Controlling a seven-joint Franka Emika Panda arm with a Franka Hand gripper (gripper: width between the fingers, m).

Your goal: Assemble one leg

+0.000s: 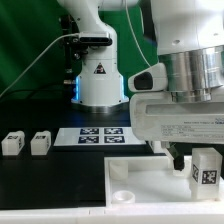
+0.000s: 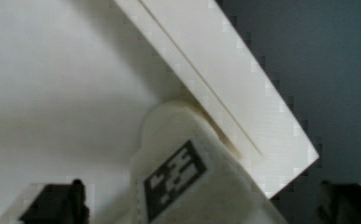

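The gripper hangs low at the exterior view's right, close to the camera, under the arm's broad white wrist housing. Its dark fingers reach down toward the panel, but whether they are spread or pinching anything cannot be told from that view. In the wrist view the two dark fingertips show at the lower corners, well apart, with a leg between them; contact with the leg cannot be told.

That leg stands upright just beside the fingers in the exterior view, its black-and-white tag facing the camera. It sits at the panel's edge on the exterior view's right. In the wrist view the leg lies against the panel's raised rim, tag in sight.

The panel is a large flat white piece lying on the dark table, with a round socket near its front corner.

Farther off, the marker board lies flat in front of the robot base. At the exterior view's left two more legs lie side by side on the table, well apart from the gripper.
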